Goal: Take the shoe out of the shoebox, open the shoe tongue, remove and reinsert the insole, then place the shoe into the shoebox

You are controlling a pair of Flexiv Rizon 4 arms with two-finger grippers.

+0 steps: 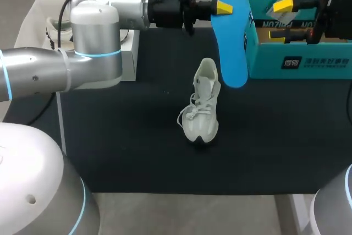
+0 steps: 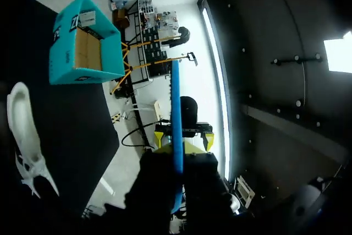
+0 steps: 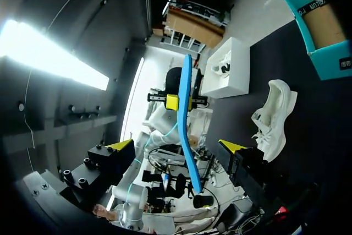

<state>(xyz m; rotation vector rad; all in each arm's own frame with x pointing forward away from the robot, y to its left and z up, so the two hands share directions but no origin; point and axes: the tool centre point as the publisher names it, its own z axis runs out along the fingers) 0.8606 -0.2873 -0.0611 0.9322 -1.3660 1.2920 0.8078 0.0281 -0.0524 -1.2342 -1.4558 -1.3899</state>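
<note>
Left gripper (image 1: 226,7) clamped on the blue insole's (image 1: 234,53) far end, long axis running toward the white shoe (image 1: 202,108), which lies toe toward the robot on the mat (image 1: 121,136); right gripper (image 1: 279,20) spread open at the shoebox (image 1: 300,61).

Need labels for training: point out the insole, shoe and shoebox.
insole (image 1: 232,48), head view, middle of its blue face.
shoe (image 1: 202,126), head view, toe end.
shoebox (image 1: 264,61), head view, teal front wall.
</note>
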